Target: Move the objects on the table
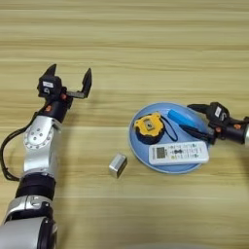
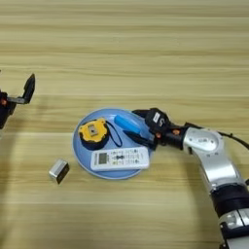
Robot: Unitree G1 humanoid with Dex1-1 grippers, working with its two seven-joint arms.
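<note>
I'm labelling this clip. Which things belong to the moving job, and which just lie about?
Job: small bright-blue rounded bar on the plate, between the open right gripper's fingers; small silver-grey metal block on the wooden table.
Lying about: yellow-and-black tape measure, white remote control, round light-blue plate.

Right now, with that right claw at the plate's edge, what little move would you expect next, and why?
Probably the right gripper opens wider by the blue bar: its half-open fingers appear to straddle the bar's end on the light-blue plate, beside the tape measure and the remote control. The left gripper is open, far off, and the metal block lies untouched on the table.
</note>
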